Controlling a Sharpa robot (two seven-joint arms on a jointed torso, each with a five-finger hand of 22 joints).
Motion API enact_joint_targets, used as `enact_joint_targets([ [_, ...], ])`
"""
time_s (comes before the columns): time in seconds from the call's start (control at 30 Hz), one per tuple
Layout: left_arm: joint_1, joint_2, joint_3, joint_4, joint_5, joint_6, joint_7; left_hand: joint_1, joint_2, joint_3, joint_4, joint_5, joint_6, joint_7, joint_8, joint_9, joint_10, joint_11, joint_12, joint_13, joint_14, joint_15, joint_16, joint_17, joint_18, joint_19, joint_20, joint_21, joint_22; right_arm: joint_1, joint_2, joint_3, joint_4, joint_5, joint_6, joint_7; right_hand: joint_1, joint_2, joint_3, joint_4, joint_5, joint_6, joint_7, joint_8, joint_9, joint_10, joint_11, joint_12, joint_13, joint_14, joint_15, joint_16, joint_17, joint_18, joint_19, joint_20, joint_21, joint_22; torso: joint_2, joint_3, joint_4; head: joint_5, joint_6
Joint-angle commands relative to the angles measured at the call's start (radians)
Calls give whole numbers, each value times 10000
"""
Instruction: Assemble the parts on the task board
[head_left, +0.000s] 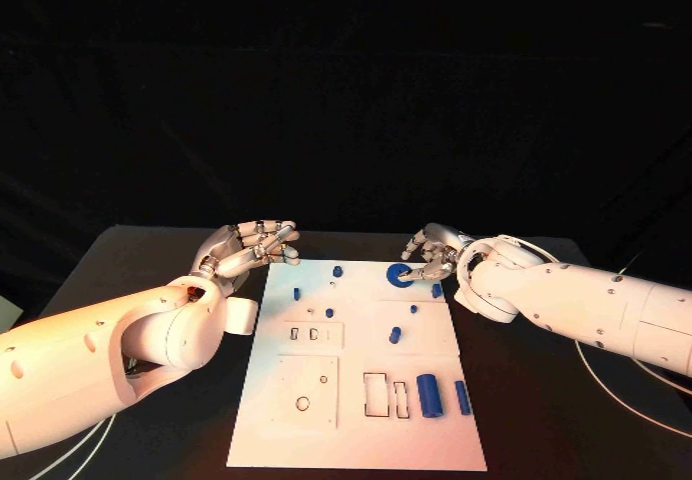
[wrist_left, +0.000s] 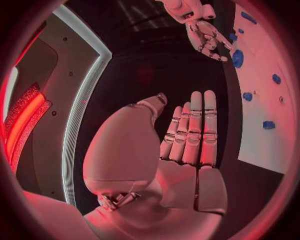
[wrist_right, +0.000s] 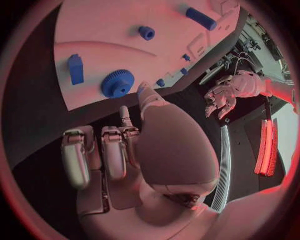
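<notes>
Evidently the blue gear (head_left: 398, 274) is the part in hand's reach: it lies flat near the far right corner of the task board (head_left: 361, 440), small, stiff, likely light and slick, best pinched across its toothed rim. Just beside it the right hand (head_left: 436, 256) hovers, fingers curled, holding nothing. Off the board's far left corner over the worktop (head_left: 130, 260), the left hand (head_left: 257, 247) is open and empty.

Task board (head_left: 361, 400) mid counter (head_left: 130, 260). Left hand (head_left: 253, 248) at board's far-left corner, right hand (head_left: 437, 255) at far-right corner, fingers by blue gear (head_left: 400, 275). Neither holds anything.
</notes>
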Motion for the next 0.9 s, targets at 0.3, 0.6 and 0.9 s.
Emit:
enact_joint_targets([
  [0.3,14,10,7,39,-3,190,64,-84,-15,42,5,-36,48,10,-58,9,-16,16,-39,-10,-77,18,61,9,95,-63,-20,51,9,-85,243,-36,-310,-16,36,-431,73,179,-25,-17,2,-49,-21,90,15,856,57,67,2350,1026,71,46,2461,-64,1029,91,34,2630,-3,9,-14,29,-54],
  [0.6,14,11,7,46,-3,196,58,-83,-11,56,-7,-35,54,3,-58,13,-11,12,-35,-8,-86,16,69,26,96,-84,-19,78,27,-145,511,-62,-648,-13,-55,-535,122,260,41,-37,3,-40,-18,117,17,840,60,52,2334,1023,76,44,2452,-64,1029,97,34,2630,8,10,-13,59,-98],
  [0.9,15,-7,8,65,-3,195,51,-83,-11,56,-7,-35,54,3,-58,13,-11,12,-35,-8,-86,16,69,26,96,-84,-19,78,27,-198,646,-71,-788,-4,-58,-540,174,337,119,-65,2,-4,-20,155,23,847,59,63,2347,1021,78,41,2446,-64,1029,102,34,2630,0,5,-16,69,-139],
])
